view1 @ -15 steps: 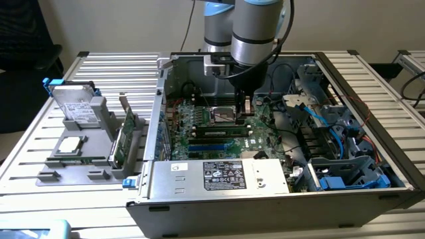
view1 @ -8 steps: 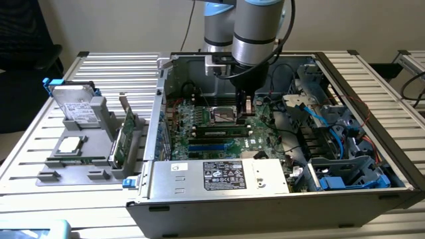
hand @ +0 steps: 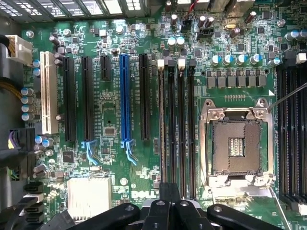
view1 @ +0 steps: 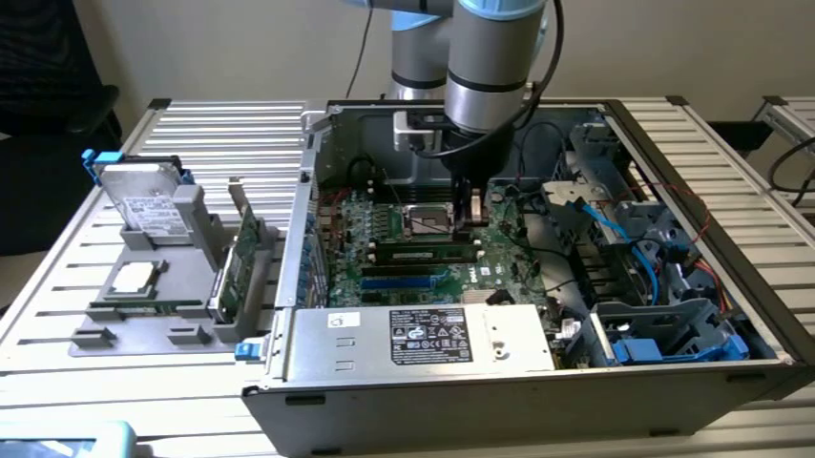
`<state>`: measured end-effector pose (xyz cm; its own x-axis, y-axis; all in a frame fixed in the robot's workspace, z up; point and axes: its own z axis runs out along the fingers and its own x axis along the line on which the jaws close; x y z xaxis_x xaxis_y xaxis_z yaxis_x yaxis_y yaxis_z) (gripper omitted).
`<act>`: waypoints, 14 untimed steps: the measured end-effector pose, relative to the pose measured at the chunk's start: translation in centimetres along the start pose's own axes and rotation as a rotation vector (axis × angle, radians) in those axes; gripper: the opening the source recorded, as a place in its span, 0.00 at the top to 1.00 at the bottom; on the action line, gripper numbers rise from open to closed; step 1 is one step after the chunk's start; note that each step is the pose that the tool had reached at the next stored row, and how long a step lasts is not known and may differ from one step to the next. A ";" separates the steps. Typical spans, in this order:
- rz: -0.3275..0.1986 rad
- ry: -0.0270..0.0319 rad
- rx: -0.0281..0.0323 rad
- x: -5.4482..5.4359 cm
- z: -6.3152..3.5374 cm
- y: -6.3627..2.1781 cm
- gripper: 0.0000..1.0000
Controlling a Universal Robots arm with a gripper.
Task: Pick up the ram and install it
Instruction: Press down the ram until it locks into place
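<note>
Slatted tabletop [view1: 204,124] holds, at the exterior view's left, a grey tray [view1: 95,339] with a hard drive [view1: 143,200] and an expansion card [view1: 242,253]. Inside the case [view1: 510,401] the ram [view1: 427,254] stands slotted beside the CPU socket [view1: 427,221]. The gripper [view1: 474,218] hangs above it, fingers [hand: 157,211] pinched together and empty, with blue cables [view1: 612,224] crowding its right.

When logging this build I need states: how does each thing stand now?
Computer case: open, side panel off.
CPU socket: empty, no processor.
Blue slot: empty.
Ram: standing on edge on the motherboard.
Hand: low over the motherboard, beside the CPU socket.
Expansion card: upright in the tray, outside the case.
</note>
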<state>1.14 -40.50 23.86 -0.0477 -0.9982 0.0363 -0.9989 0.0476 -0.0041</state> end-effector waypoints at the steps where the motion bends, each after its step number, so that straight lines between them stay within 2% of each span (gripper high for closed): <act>1: 0.000 -0.0001 0.0000 0.0 0.08 0.00 0.89; 14: 0.000 -0.0001 0.0002 -0.1 0.46 -0.26 0.89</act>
<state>1.42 -40.38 23.40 -0.0478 -0.9982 0.0362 -0.9989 0.0477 -0.0043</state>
